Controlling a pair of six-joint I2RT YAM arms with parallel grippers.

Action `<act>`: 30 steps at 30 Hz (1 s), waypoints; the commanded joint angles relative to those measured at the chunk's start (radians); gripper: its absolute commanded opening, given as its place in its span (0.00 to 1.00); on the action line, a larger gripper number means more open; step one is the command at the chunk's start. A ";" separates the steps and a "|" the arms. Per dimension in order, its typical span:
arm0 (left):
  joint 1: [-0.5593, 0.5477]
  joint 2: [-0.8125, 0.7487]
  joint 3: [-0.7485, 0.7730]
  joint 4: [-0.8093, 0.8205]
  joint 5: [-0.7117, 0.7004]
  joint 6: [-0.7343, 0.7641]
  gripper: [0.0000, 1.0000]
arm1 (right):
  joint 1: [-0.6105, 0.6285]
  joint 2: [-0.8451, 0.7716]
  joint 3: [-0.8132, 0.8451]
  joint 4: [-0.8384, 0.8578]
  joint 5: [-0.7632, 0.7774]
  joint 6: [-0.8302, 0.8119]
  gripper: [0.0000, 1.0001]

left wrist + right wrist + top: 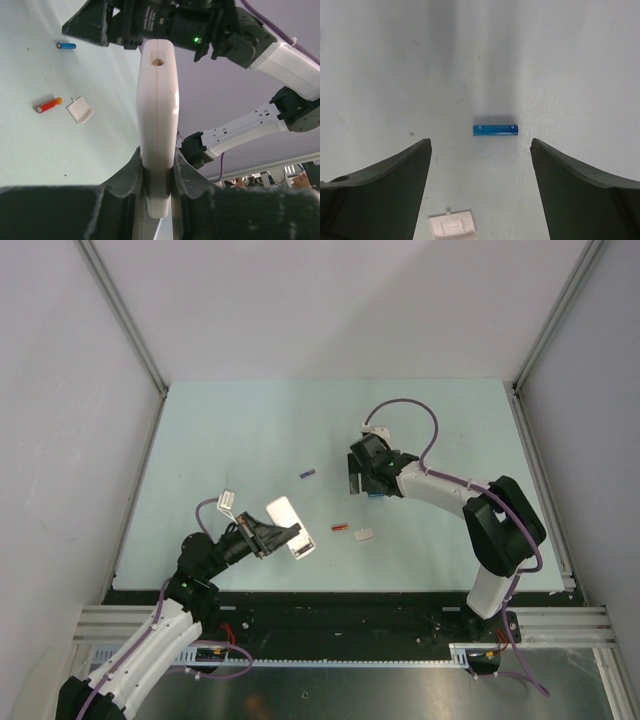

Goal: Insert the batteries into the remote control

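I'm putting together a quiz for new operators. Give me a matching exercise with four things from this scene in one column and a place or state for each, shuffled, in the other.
Things
1. remote control
2. blue battery
3. orange-red battery
4. right end effector

Places or states
a. beside the white cover, no end effector over it
b. open, above the table
c. gripped edge-on by the left end effector
d. on the table between two spread fingers

Pairs: 1-c, 2-d, 3-a, 4-b
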 commanded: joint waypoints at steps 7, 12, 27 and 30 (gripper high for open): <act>-0.006 -0.033 -0.039 0.020 -0.011 -0.033 0.00 | -0.007 0.055 -0.025 -0.011 -0.004 0.042 0.96; -0.005 -0.035 -0.039 0.013 -0.013 -0.032 0.00 | -0.020 0.089 -0.032 0.001 -0.029 0.024 0.93; -0.006 -0.025 -0.039 0.000 -0.021 -0.029 0.00 | -0.060 0.118 -0.051 0.058 -0.100 -0.014 0.77; -0.006 -0.024 -0.039 -0.001 -0.022 -0.026 0.00 | -0.066 0.118 -0.051 0.059 -0.107 -0.027 0.75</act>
